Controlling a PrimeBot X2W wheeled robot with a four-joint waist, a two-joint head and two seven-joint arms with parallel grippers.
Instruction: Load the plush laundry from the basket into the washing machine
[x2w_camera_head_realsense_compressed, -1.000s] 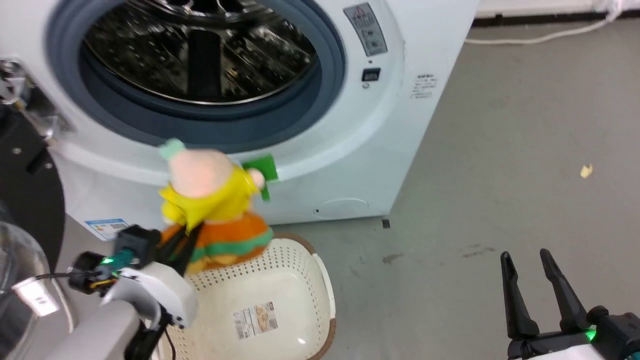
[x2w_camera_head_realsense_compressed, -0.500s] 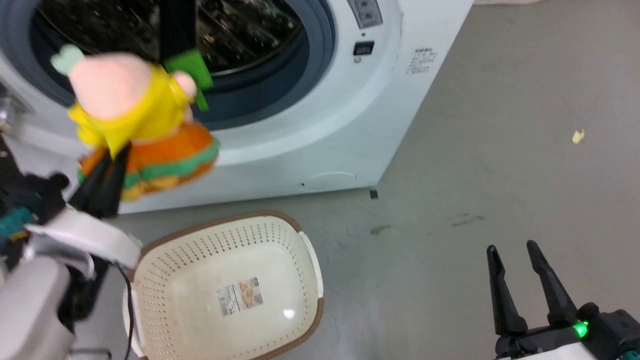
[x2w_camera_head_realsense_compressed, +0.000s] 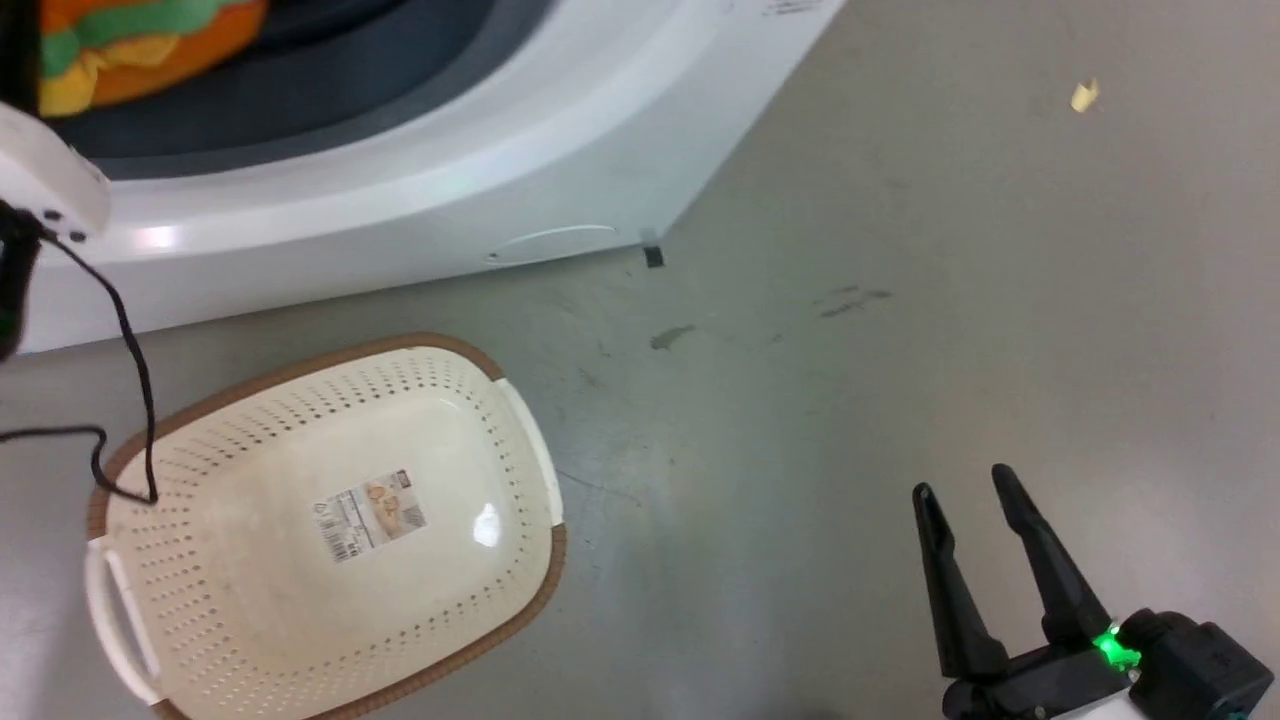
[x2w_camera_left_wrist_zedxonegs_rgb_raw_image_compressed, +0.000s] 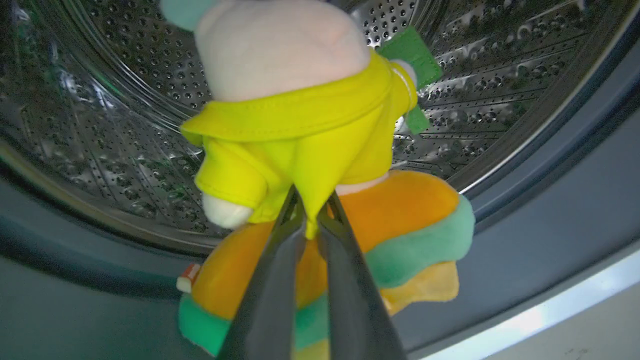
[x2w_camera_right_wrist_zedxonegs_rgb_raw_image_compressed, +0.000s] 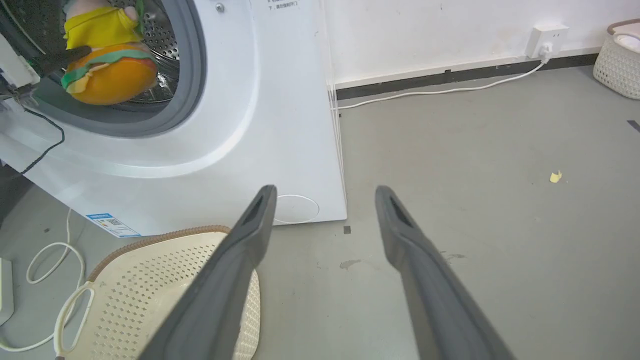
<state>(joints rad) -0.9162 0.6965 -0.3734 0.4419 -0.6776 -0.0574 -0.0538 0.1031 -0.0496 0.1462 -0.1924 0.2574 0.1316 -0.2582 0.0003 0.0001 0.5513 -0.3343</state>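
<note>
Jaws of the left gripper (x2w_camera_left_wrist_zedxonegs_rgb_raw_image_compressed: 312, 200) pinch the yellow shirt of the plush laundry (x2w_camera_left_wrist_zedxonegs_rgb_raw_image_compressed: 300, 125) at the mouth of the washing machine (x2w_camera_right_wrist_zedxonegs_rgb_raw_image_compressed: 280, 125), eleven o'clock from the basket (x2w_camera_head_realsense_compressed: 250, 600); better to reach deeper over the drum before releasing, while the right gripper (x2w_camera_head_realsense_compressed: 960, 480) waits spread at four o'clock.

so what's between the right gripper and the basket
Bare grey floor in the head view, nothing else between the right gripper and the basket.

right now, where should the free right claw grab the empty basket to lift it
Likely the white side handle of the basket, coming from above on the right claw's side: it stands off the brown rim as a thin bar the open claw could close across.
</note>
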